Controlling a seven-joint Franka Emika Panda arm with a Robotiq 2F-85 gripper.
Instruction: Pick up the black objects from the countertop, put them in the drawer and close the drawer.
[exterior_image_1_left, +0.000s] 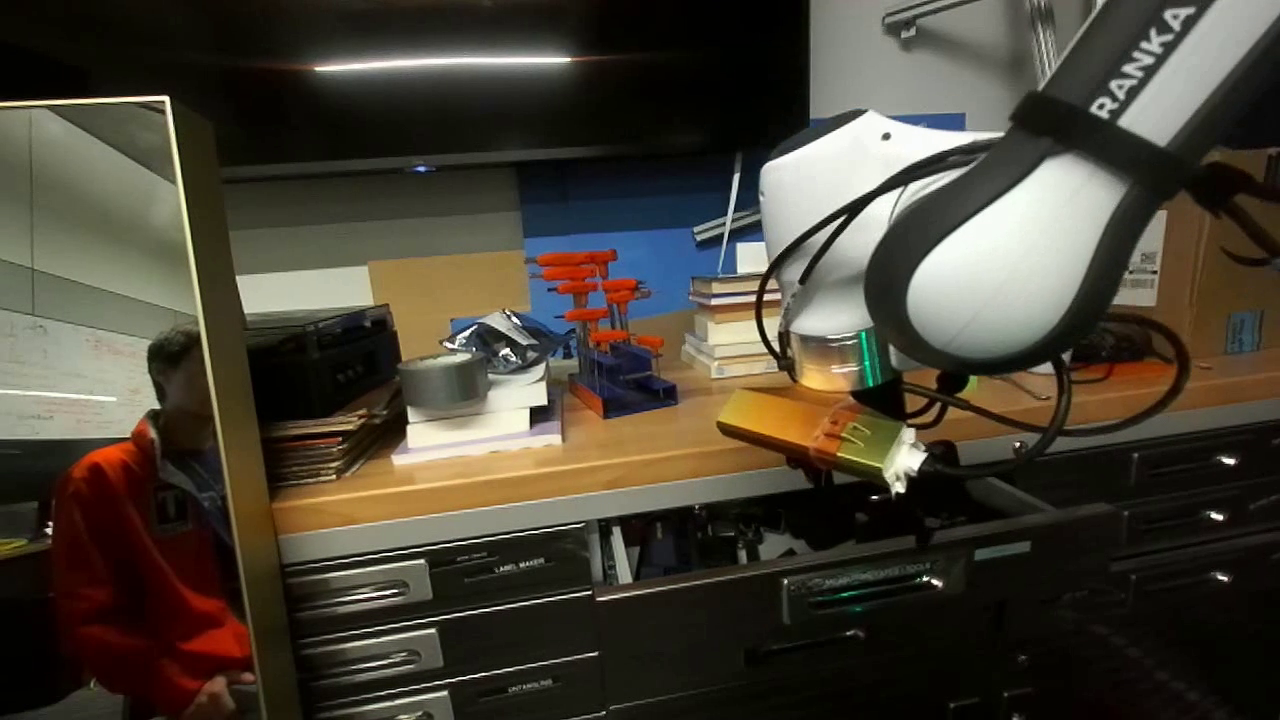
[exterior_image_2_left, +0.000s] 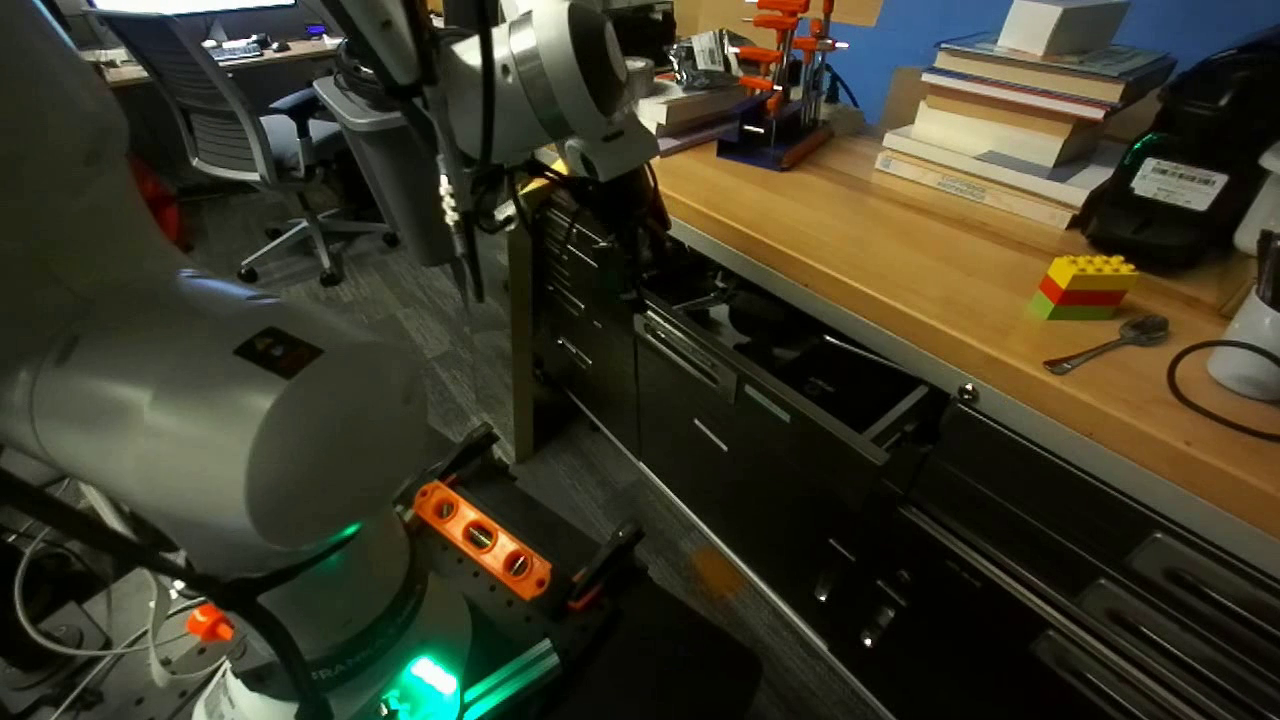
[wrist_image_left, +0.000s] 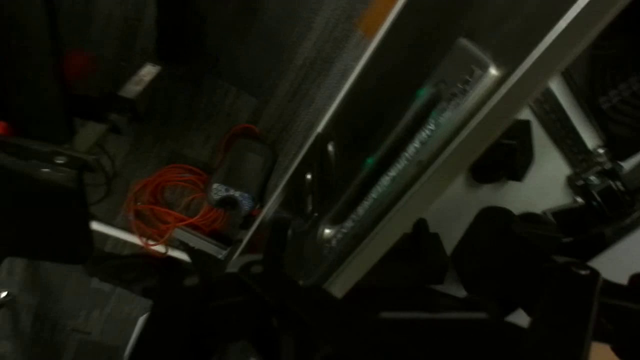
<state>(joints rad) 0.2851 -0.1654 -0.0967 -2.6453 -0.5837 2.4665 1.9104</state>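
The dark-grey drawer (exterior_image_1_left: 690, 625) stands pulled open below the light-brown wooden countertop (exterior_image_1_left: 610, 465); it also shows open in an exterior view (exterior_image_2_left: 865, 445). My gripper (exterior_image_1_left: 880, 510) hangs at the drawer, partly hidden behind the lit camera housing; it also shows over the drawer's far end (exterior_image_2_left: 630, 275). In the dim wrist view the dark fingers stand apart around the gap (wrist_image_left: 417, 240), above the drawer's front rim (wrist_image_left: 430, 195). I see nothing held between them. Several black blocky objects (wrist_image_left: 492, 245) lie inside the drawer on its light bottom. I see no small black object on the countertop.
A red-handled tool rack (exterior_image_1_left: 620, 370), books with tape (exterior_image_1_left: 470, 425) and stacked black trays (exterior_image_1_left: 320, 360) stand on the countertop. A yellow-red-green brick block (exterior_image_2_left: 1085, 288), a spoon (exterior_image_2_left: 1105, 345), a white mug (exterior_image_2_left: 1245, 350) and a large black bag (exterior_image_2_left: 1165, 170) stand farther along.
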